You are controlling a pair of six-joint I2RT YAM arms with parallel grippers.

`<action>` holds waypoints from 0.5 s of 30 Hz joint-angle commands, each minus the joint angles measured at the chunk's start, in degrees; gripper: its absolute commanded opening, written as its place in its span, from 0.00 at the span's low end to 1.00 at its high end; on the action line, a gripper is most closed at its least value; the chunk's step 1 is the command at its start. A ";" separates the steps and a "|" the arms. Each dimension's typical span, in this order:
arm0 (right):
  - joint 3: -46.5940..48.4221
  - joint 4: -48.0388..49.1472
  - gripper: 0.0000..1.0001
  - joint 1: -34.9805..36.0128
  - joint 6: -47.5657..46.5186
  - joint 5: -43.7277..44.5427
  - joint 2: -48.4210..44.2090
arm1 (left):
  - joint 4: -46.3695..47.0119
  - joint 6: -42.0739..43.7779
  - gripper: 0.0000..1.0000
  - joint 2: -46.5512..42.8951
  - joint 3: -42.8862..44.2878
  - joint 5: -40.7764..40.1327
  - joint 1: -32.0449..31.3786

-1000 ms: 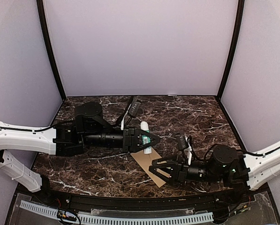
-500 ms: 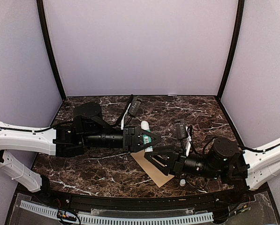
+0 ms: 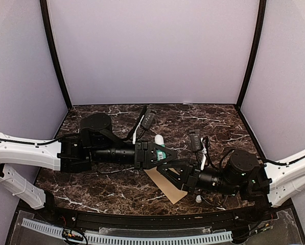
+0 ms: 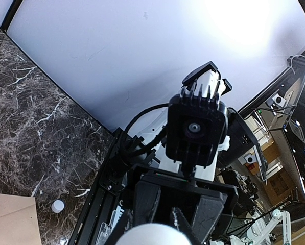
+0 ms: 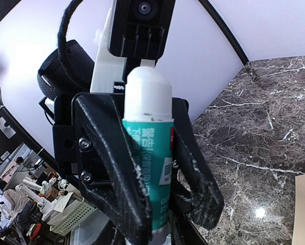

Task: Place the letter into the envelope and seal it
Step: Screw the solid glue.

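**Glue stick held between two arms over the envelope.** Two robot arms are seen meeting head-on above the middle of a dark marble bench. A glue stick, white at its rounded end and teal along its label, is clamped in the fingers of the left gripper. It is carried clear of the bench, its white end tilted towards the back wall.

The right gripper is set close against the stick from the opposite side, its fingers narrow around the stick's lower part. Whether they are pressed on it cannot be told. In the right wrist view the glue stick is shown upright between black fingers on either side, with the other arm's camera just above it.

The envelope, kraft-brown, is laid flat on the bench directly beneath the two grippers. One end is hidden under them and a corner is pointed towards the near edge. The envelope is caught again as a tan corner at the lower left of the left wrist view. A small white cap is seen on the marble just beside the envelope, under the right arm.
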 commanded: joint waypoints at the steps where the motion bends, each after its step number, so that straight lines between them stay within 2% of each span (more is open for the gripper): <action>1: 2.13 -0.07 0.23 0.17 -0.22 2.05 1.04 | 0.20 0.10 0.01 -1.15 -0.59 0.63 -1.26; 5: 1.75 0.82 0.11 0.16 0.31 2.89 1.17 | -0.09 -0.14 0.03 -0.97 -0.37 0.62 -1.43; 8: 0.72 1.91 0.08 0.14 0.70 3.82 0.56 | -0.73 -0.18 0.12 -1.27 -0.40 0.05 -1.52; 10: 0.19 2.17 0.07 0.17 1.04 4.50 0.19 | -1.31 -0.26 0.25 -1.84 -0.55 -0.96 -1.52; 12: -0.08 1.89 0.07 0.14 1.21 4.88 -0.02 | -1.73 -0.47 0.47 -2.48 -0.87 -2.10 -1.52; 15: -0.24 1.29 0.06 0.15 1.68 5.75 -0.31 | -1.71 -1.10 0.60 -3.46 -1.45 -2.92 -1.52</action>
